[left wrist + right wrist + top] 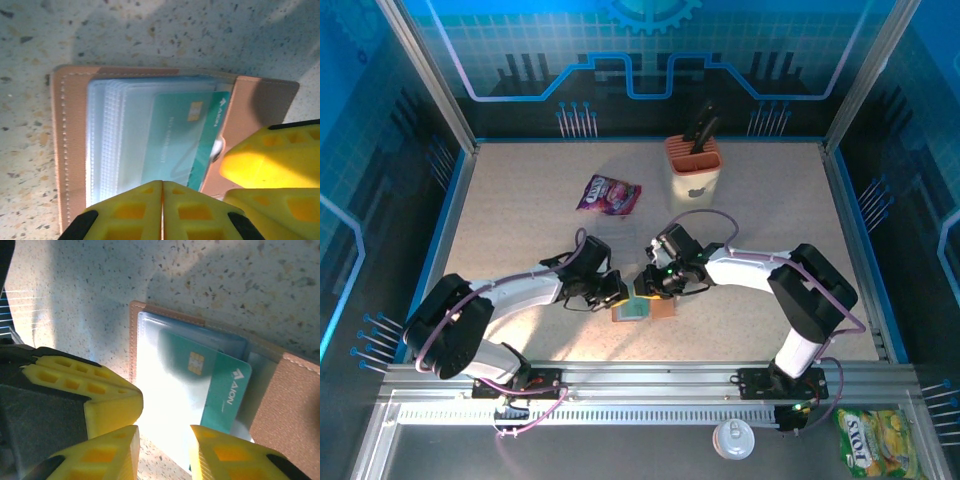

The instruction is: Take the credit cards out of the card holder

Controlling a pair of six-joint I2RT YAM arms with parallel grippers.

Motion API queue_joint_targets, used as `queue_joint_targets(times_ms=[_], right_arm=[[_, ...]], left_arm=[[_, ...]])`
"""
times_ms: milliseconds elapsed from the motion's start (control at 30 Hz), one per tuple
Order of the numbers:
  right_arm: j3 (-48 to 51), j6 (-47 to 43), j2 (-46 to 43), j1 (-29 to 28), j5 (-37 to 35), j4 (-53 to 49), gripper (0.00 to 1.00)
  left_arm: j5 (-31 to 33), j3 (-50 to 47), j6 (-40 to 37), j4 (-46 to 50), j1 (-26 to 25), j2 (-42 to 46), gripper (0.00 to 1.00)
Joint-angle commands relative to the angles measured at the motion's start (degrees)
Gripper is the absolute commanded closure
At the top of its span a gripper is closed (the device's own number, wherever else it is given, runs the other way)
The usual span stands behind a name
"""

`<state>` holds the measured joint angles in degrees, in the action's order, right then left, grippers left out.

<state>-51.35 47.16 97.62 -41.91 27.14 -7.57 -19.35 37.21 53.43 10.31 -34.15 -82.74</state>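
Your wallet (663, 308) lies open on the table (520, 220), near the front middle, between the two grippers. A teal card (210, 380) with a gold chip sits among its clear sleeves (115, 140). Your left gripper (162, 192) has its fingers pressed together at the wallet's edge, over the sleeves. Your right gripper (165, 437) has its fingers parted, hanging just over the sleeves beside the card. You can't tell whether they touch anything.
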Motion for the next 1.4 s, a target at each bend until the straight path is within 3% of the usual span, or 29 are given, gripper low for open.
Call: queue_joint_targets(times_ms=[0, 133, 533, 1000, 1233, 1367], right_arm=[[0.63, 0.86, 1.87, 0.62, 2.84, 2.05, 0.67], [0.64, 1.01, 2.77, 0.52, 3.36, 2.08, 0.67], [-0.24, -2.23, 1.54, 0.55, -3.05, -6.44, 0.68], [2.52, -2.39, -3.83, 1.02, -2.23, -3.25, 0.64], [7.06, -0.88, -5.81, 1.39, -1.19, 4.21, 0.65], [7.23, -1.11, -5.36, 1.96, -1.51, 3.3, 0.66]], left_arm=[[-0.9, 1.37, -1.45, 1.11, -0.18, -1.26, 0.91], [1.8, 2.29, -2.91, 6.84, -0.15, -2.79, 0.93], [1.42, 1.46, -2.35, 5.78, -0.2, -4.05, 0.93], [-0.13, 3.67, -2.67, 4.42, -0.18, -0.73, 0.92], [-1.1, 4.55, -2.86, 2.55, -0.54, -1.55, 0.92], [-1.56, 4.69, -2.84, 2.15, -0.94, -2.88, 0.92]])
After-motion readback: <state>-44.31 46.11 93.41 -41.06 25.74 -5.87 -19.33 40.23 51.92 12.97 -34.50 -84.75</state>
